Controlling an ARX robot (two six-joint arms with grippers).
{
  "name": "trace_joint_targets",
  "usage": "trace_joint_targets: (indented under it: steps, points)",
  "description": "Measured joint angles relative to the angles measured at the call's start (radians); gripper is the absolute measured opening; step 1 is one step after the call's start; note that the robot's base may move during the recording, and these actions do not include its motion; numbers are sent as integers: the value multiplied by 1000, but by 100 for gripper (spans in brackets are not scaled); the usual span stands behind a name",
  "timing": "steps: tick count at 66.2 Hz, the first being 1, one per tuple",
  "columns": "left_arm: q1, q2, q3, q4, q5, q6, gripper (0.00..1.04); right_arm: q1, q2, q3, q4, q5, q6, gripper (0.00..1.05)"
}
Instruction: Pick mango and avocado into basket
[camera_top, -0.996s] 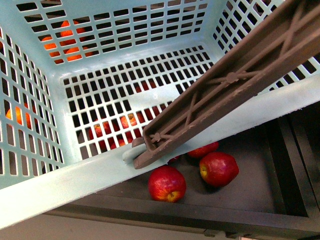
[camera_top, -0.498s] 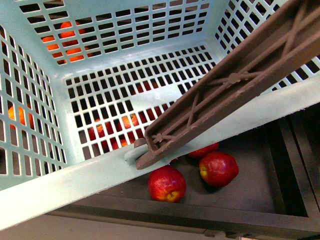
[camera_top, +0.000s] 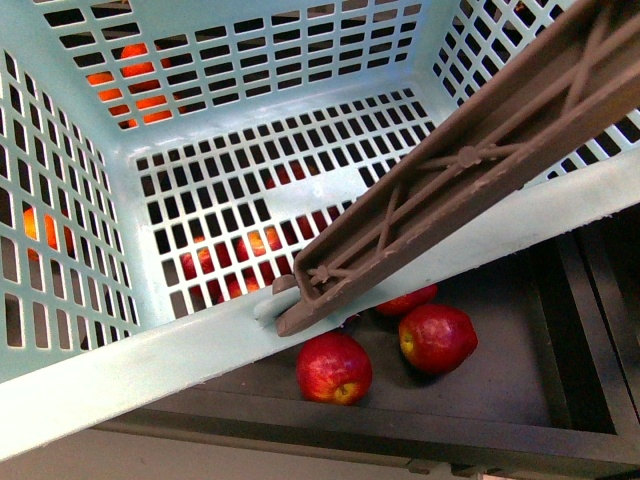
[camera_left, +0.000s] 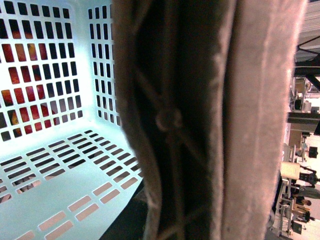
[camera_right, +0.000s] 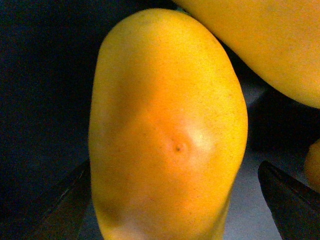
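The pale aqua basket (camera_top: 130, 370) fills the front view, held up and tilted, with its brown ribbed handle (camera_top: 470, 160) crossing at the right. It holds nothing. My left gripper is shut on the basket's handle (camera_left: 200, 120), which fills the left wrist view; its fingers do not show. In the right wrist view a yellow-orange mango (camera_right: 165, 130) sits close between my open right gripper's (camera_right: 175, 210) dark fingertips (camera_right: 287, 195), one on each side, apart from the fruit. No avocado is in view.
Below the basket, red apples (camera_top: 334, 366) (camera_top: 437, 337) lie in a dark bin (camera_top: 500, 400). More red and orange fruit shows through the basket's slots (camera_top: 140, 80). A second mango (camera_right: 270, 45) lies beside the first.
The basket has shifted slightly right and down in the front view; the handle has moved with it. The apples have stayed put.
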Motion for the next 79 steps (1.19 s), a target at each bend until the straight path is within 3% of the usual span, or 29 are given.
trace_joint_targets:
  steps: [6, 10, 22, 40, 54, 58, 68, 79]
  points:
    - [0, 0, 0, 0, 0, 0, 15, 0, 8, 6, 1, 2, -4, 94]
    - [0, 0, 0, 0, 0, 0, 15, 0, 8, 6, 11, 3, -11, 81]
    - [0, 0, 0, 0, 0, 0, 15, -2, 8, -3, 34, 1, -15, 63]
    - [0, 0, 0, 0, 0, 0, 15, -12, -57, -148, 127, -30, -77, 61]
    - [0, 0, 0, 0, 0, 0, 15, -39, -306, -436, 263, -160, -235, 61]
    - [0, 0, 0, 0, 0, 0, 15, -55, -466, -560, 282, -237, -314, 61]
    - [0, 0, 0, 0, 0, 0, 15, -95, -834, -787, 217, -391, -416, 61]
    - [0, 0, 0, 0, 0, 0, 15, -101, -1098, -897, 118, -477, -438, 61]
